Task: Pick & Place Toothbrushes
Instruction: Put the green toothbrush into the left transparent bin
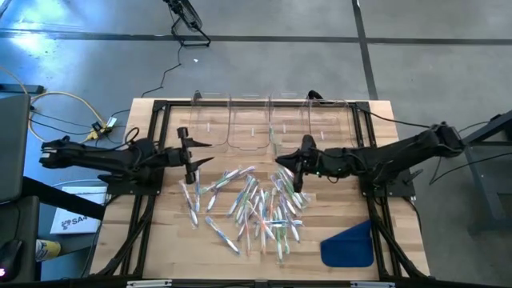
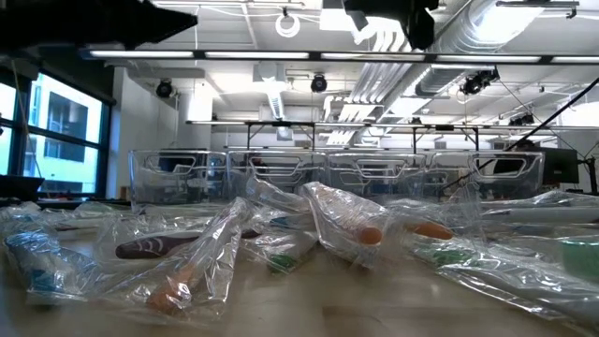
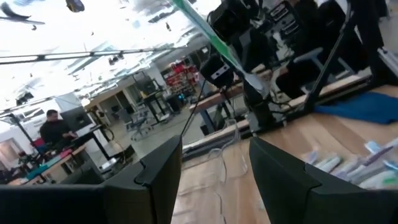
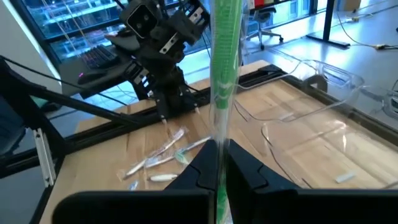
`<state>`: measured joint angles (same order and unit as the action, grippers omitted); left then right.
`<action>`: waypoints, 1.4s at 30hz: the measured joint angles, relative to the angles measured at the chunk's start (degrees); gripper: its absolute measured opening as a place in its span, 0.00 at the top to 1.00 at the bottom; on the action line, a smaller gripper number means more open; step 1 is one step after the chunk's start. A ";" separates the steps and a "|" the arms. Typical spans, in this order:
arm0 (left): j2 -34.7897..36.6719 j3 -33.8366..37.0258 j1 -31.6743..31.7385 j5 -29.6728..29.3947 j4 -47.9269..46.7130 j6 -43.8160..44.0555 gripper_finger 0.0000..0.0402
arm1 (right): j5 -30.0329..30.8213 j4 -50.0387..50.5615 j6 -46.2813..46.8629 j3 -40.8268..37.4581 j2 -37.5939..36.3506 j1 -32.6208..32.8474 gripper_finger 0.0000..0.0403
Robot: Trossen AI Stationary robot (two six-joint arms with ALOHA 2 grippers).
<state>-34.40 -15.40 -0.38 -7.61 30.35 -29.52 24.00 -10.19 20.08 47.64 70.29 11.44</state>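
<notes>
Several toothbrushes [image 1: 252, 208] in clear wrappers lie scattered on the wooden table's middle; in the low view they fill the foreground [image 2: 356, 229]. My right gripper [image 1: 294, 166] hangs above the pile's far right part, shut on one green toothbrush [image 4: 224, 68], which also shows in the left wrist view [image 3: 214, 43]. My left gripper [image 1: 194, 156] stands open above the table left of the pile, with nothing between its fingers [image 3: 155, 177]. My right gripper pinches the green toothbrush in its clear wrapper [image 4: 219, 140] between its two fingers [image 4: 249, 168]. Most of the toothbrush sticks out beyond the fingertips, and a short piece [image 4: 219, 199] runs back between the fingers. It is lifted clear of the table.
A row of clear plastic bins [image 1: 264, 128] stands along the table's far edge, behind the pile in the low view [image 2: 328, 173]. A blue flat piece [image 1: 350, 244] lies at the near right. A black frame [image 1: 156, 160] rims the table.
</notes>
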 joint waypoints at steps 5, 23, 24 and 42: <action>-10.26 -5.53 0.00 5.75 7.12 -0.68 0.54 | 0.01 -3.95 -0.85 0.00 2.94 0.00 0.99; -41.37 -30.45 0.02 12.04 12.99 8.75 0.54 | -5.50 -6.12 -8.00 0.04 6.14 0.07 0.99; -42.33 -31.67 0.02 12.04 12.92 9.31 0.54 | -6.37 -6.07 -8.54 0.04 6.13 0.08 0.99; -46.11 -36.89 0.00 12.20 9.79 11.67 0.66 | -5.98 -5.95 -11.33 0.04 6.13 0.66 0.99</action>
<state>-80.51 -52.29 -0.38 4.59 40.15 -17.85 18.02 -16.14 8.75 47.68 76.42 12.10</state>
